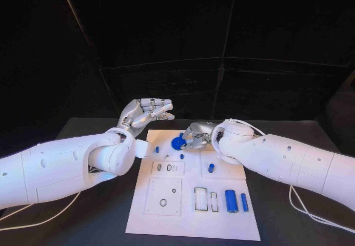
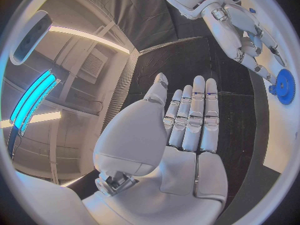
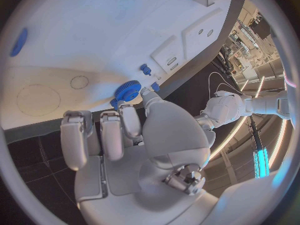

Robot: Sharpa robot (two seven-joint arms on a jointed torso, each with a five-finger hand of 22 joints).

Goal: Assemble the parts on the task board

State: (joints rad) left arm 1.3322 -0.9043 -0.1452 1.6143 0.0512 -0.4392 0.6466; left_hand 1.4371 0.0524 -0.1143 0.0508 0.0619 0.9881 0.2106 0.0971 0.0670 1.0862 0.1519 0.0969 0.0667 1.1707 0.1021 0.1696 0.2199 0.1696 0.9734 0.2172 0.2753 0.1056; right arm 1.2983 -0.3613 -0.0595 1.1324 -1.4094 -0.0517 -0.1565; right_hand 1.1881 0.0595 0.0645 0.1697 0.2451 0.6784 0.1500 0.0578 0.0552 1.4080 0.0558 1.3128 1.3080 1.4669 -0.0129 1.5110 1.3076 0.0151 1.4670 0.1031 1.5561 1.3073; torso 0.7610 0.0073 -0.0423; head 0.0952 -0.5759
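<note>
Head view: right hand pinches the blue gear over the board, just below the middle of the frame. Left hand floats empty, fingers loosely spread. Thin fingertip grip, so the gear could tilt and jam.

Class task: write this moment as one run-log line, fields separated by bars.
left hand: open, raised beyond board | right hand: pinching blue gear over board far end | two blue cylinders lying near right
</note>
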